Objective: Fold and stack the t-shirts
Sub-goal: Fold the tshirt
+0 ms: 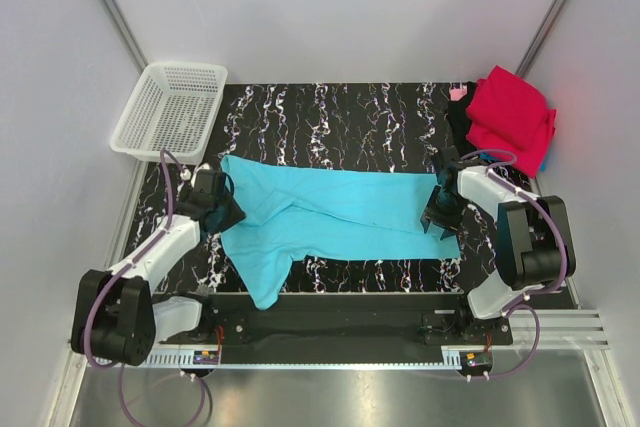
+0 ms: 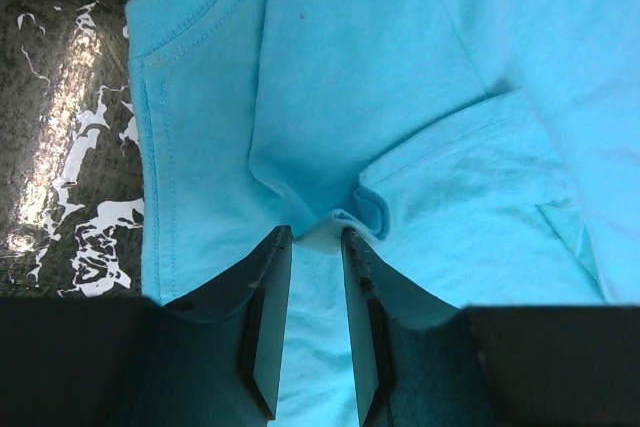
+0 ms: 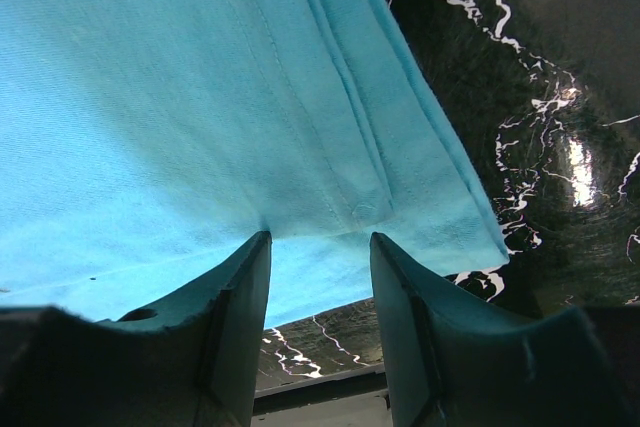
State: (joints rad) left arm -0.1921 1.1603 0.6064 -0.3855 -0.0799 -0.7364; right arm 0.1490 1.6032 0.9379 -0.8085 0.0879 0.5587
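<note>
Closest in, the turquoise t-shirt (image 1: 340,209) is laid out sideways across the black marbled bench (image 1: 340,112), one sleeve drooping toward the near edge. Left gripper (image 2: 315,237) is nearly closed, over a little pucker of the shirt at its left end. Right gripper (image 3: 320,237) is spread, with the hem lying across the gap. Further back: white mesh basket (image 1: 186,66) far left, crimson t-shirt (image 1: 510,112) bunched up far right.

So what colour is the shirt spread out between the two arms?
Plain turquoise-blue; the t-shirt shows best in the top external view.
</note>
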